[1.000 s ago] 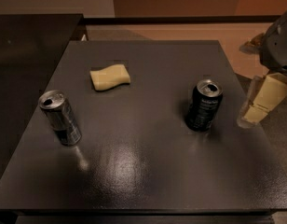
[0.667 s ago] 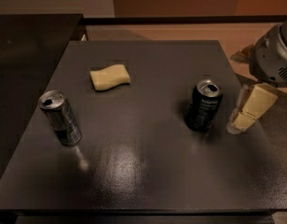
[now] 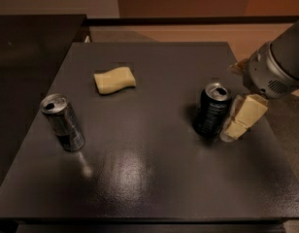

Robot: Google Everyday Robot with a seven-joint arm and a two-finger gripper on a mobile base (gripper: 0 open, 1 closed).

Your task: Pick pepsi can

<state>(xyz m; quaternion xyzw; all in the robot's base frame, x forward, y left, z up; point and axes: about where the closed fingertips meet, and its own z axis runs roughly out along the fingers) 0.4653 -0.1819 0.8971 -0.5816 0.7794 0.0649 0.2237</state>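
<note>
Brings gripper down and leftward over the last second — now low, just beside can | finds can upright, right of table centre | holds grip fully open | sets up the grasp — no lift yet

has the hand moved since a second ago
Yes. The hand has shifted left in view toward the pepsi can, which hasn't moved, and is now close beside its right side.

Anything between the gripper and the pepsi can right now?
Nothing; camera view shows the gripper close beside the pepsi can, at most bare table between.
</note>
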